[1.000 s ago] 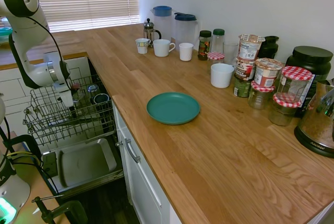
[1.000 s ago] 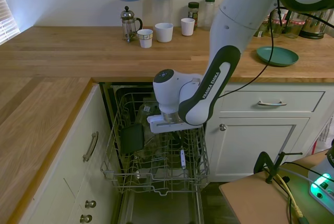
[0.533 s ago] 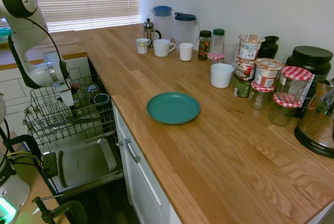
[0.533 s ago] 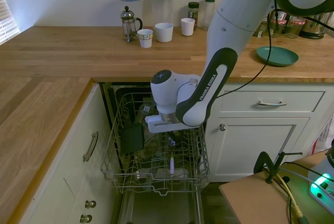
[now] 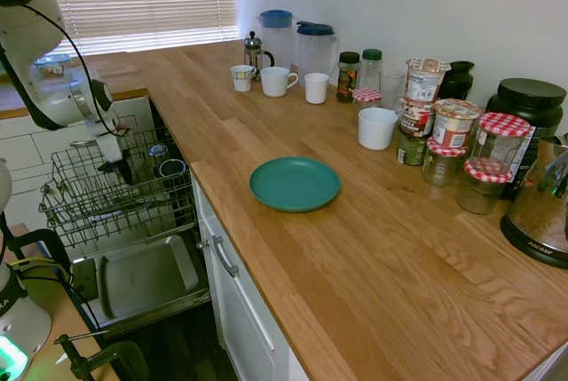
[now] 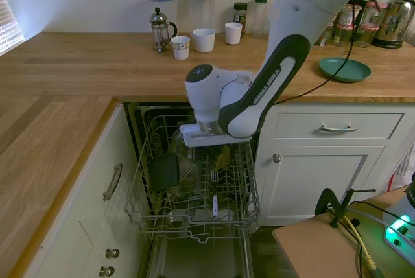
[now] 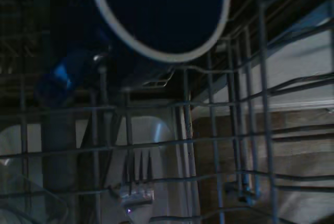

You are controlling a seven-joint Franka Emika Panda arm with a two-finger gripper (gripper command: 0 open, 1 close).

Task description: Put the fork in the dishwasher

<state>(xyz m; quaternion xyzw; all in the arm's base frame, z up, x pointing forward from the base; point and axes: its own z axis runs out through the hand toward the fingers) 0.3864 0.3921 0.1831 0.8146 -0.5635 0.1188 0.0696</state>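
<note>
jaws first: you can't tell from these pictures whether they stand apart or together, since the gripper (image 6: 209, 151) is hidden under the white wrist in the second exterior view and is only a small dark tip (image 5: 115, 163) over the rack in the first. nothing shows between them in either view.

your gripper hangs above the wire rack (image 6: 243, 190) of the dishwasher (image 5: 133, 274), over its middle, apart from the wires.

just below it you see the fork (image 6: 214, 195) lying in the rack, free of the gripper. it rests lengthwise on the rack's wires, tines (image 6: 214, 176) toward the back of the machine and handle toward the front edge. the wrist view gives you the same fork (image 7: 136, 182) from above, tines showing behind the grey wires, the picture dim and soft.

beside the fork, a dark cup (image 6: 164, 172) sits on its side toward the cabinet side of the rack. the wrist view also shows a dark blue cup with a pale rim (image 7: 159, 12) near the fork. in the first exterior view, a dark cup (image 5: 172, 169) stands in the rack close to the counter.

the drop-down door (image 5: 146, 276) lies open under the pulled-out rack.

out on the wooden counter (image 5: 355, 257) you have a green plate (image 5: 295, 183), well apart from the dishwasher, with white mugs (image 5: 277, 81), a french press (image 5: 255, 51) and jars (image 5: 484, 163) further along near the wall.
</note>
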